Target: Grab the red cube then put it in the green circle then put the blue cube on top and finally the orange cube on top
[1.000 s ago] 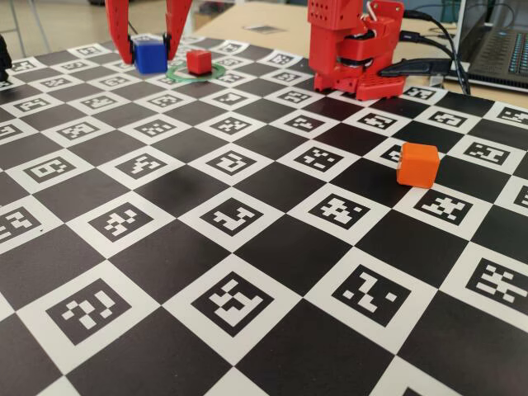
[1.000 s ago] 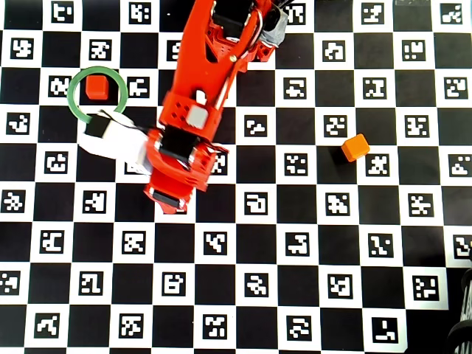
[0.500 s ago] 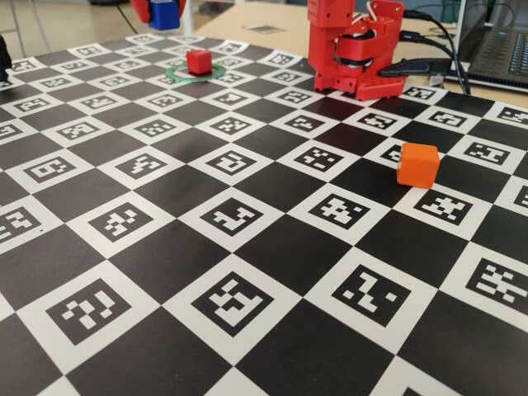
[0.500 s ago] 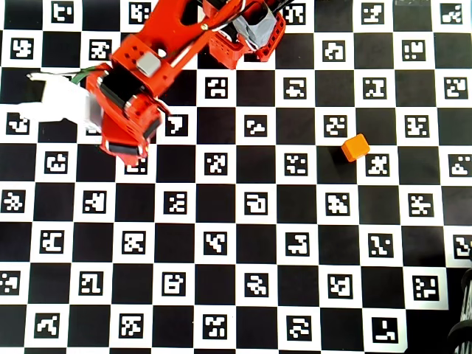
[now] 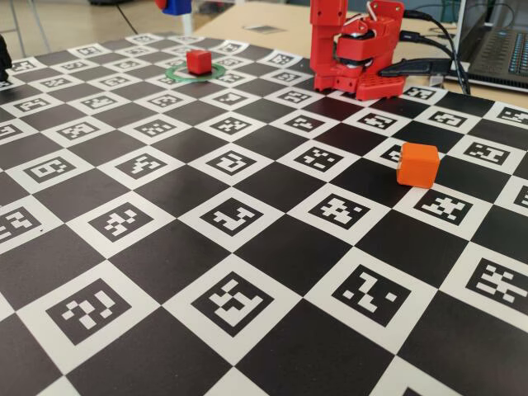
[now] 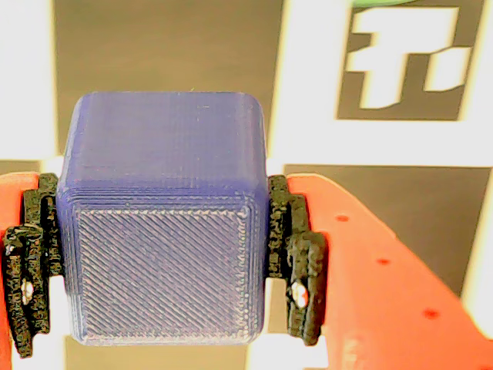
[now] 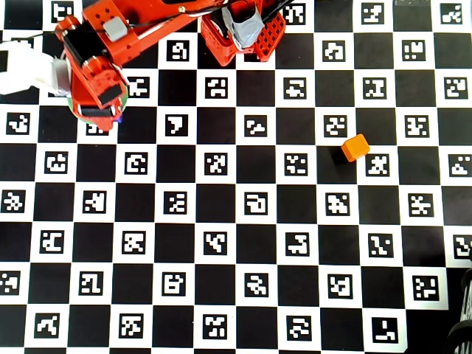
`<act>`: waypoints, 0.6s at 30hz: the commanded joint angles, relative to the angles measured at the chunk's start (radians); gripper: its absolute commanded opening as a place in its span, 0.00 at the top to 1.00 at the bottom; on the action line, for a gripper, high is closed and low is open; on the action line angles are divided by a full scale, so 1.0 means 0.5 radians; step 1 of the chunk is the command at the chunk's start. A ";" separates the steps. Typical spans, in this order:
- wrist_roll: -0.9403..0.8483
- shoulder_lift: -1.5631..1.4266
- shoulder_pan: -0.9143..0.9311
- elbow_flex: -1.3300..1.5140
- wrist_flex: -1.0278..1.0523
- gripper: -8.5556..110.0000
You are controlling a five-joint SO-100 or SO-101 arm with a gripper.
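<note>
The red cube [image 5: 198, 61] sits inside the green circle [image 5: 177, 75] at the far left of the board. My gripper [image 6: 162, 285] is shut on the blue cube [image 6: 166, 223], its black pads pressing both side faces. In the fixed view the blue cube [image 5: 176, 7] hangs high at the top edge, above and a little left of the red cube. The orange cube [image 5: 417, 165] lies alone on the right of the board, also seen as the orange cube [image 7: 355, 147] from overhead. In the overhead view the arm [image 7: 96, 66] covers the ring and the red cube.
The arm's red base [image 5: 355, 49] stands at the back of the checkered marker board [image 5: 247, 247]. Black cables and a laptop [image 5: 499, 49] lie behind it at the right. A sliver of the green ring [image 6: 381, 2] shows at the wrist view's top edge.
The gripper has lifted the blue cube off the board, up to the fixed view's top edge. From overhead the arm has swung up and left over the green circle. The red and orange cubes stayed put.
</note>
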State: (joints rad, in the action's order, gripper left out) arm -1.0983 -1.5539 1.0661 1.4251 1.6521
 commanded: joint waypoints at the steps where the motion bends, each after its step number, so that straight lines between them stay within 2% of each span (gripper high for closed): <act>1: -0.141 -0.270 0.117 -0.067 -0.006 0.86; 11: -0.466 -0.310 0.393 0.147 -0.187 0.86; 18: -0.525 -0.304 0.445 0.341 -0.328 0.86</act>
State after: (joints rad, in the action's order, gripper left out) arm -1.3530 -1.6199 1.2763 1.5938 1.5232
